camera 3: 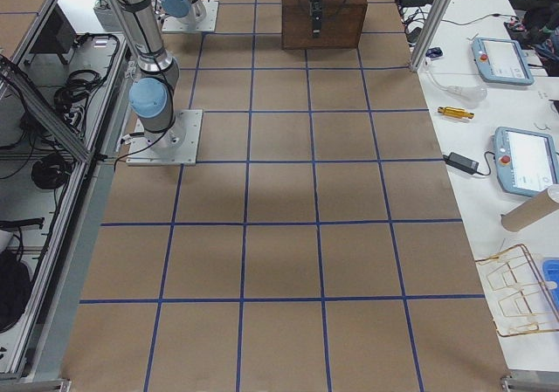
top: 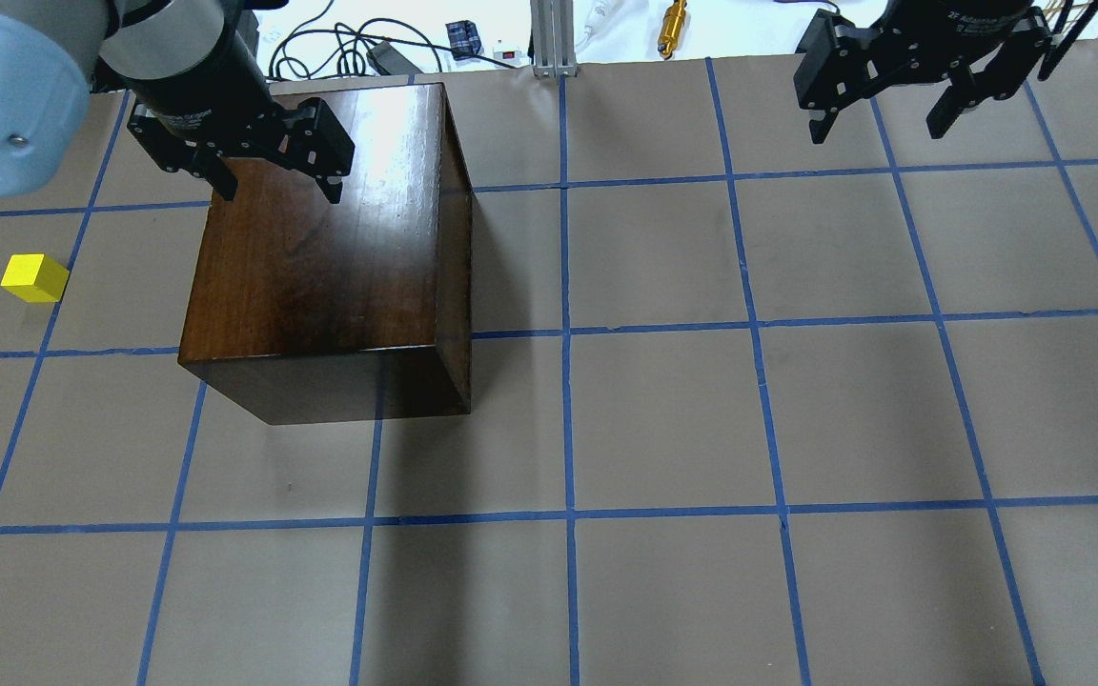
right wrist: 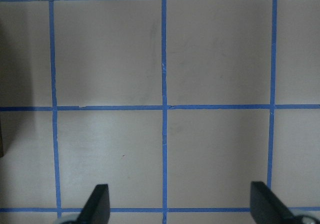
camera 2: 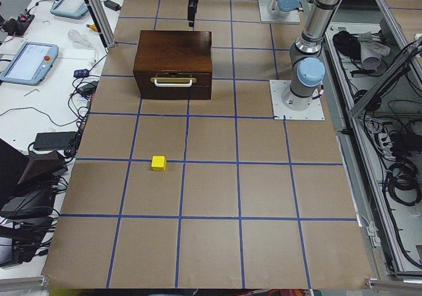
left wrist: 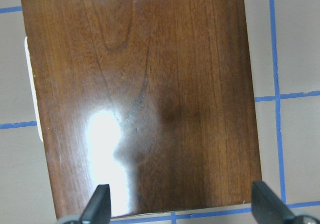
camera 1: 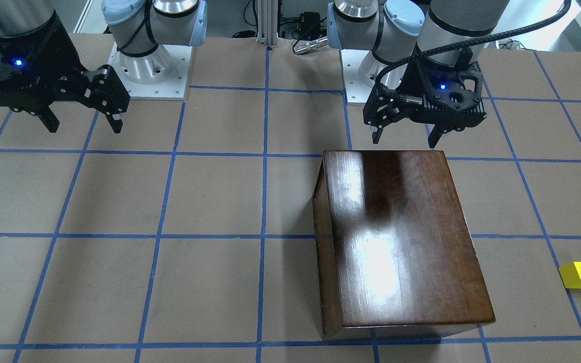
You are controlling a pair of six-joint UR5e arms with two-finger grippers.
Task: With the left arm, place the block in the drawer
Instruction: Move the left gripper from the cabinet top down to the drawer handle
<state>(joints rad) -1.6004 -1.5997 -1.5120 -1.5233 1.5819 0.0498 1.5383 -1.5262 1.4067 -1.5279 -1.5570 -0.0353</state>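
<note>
The yellow block (top: 34,278) lies on the brown table to the left of the dark-brown cabinet (top: 320,257); it also shows in the front view (camera 1: 580,275) and the left side view (camera 2: 158,163). The drawer (camera 2: 173,82) is shut, its white handle facing the block's side. My left gripper (top: 279,195) hovers open and empty above the cabinet's top near its far edge, as the front view (camera 1: 405,138) also shows. The left wrist view looks straight down on the cabinet top (left wrist: 140,94). My right gripper (top: 875,135) is open and empty, high over the far right of the table.
Blue tape lines (top: 563,333) divide the paper-covered table into squares. Both arm bases (camera 1: 149,65) stand at the robot's edge. Cables and a brass tool (top: 674,17) lie beyond the far edge. Tablets (camera 2: 26,62) sit on a side bench.
</note>
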